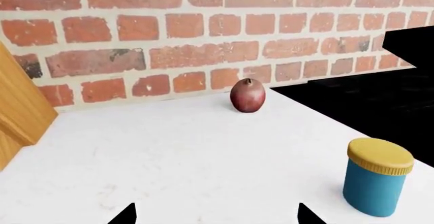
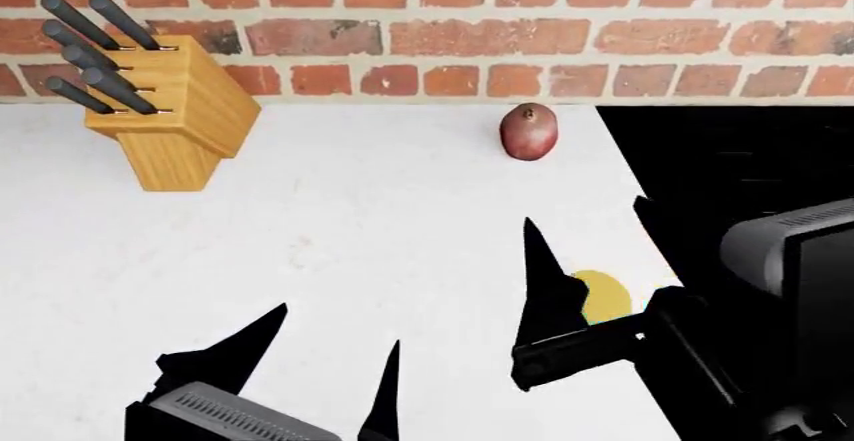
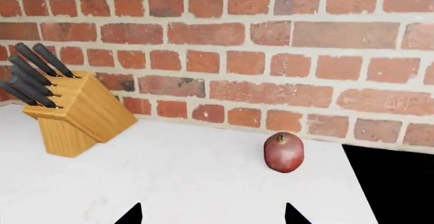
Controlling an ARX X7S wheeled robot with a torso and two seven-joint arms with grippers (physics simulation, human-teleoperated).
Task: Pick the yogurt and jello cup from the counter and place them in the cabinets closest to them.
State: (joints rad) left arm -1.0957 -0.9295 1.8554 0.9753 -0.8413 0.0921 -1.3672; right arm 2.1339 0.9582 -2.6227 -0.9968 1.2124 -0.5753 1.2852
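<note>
of the yogurt and the jello cup, only one shows in your three views, the blue cup with the yellow lid, so the other's place and the way its long axis lies can't be told from here.

your left gripper [image 2: 327, 361] hangs low over the counter [image 2: 374, 221], its two dark fingers spread wide apart with only bare white slab between them; it holds nothing. in the left wrist view only the very fingertips [image 1: 125, 215] poke into frame, the rest cut off.

your right gripper [image 2: 587, 261] is harder to read. one finger rises as a tall dark spike, but the other is lost against the black stovetop [image 2: 734, 161], so the head view doesn't settle the gap. the right wrist view shows two tips [image 3: 132, 215] well apart and nothing between them.

just beside that right finger a yellow lid [image 2: 603, 296] peeks out, mostly hidden by the arm; the left wrist view shows it whole as a blue cup [image 1: 375, 183] standing upright.

ahead of both grippers, near the brick wall [image 2: 427, 21], sits a reddish-brown round vegetable [image 2: 529, 132]. ahead of and outward from the left gripper stands a wooden knife block [image 2: 180, 126], tilted back.
</note>
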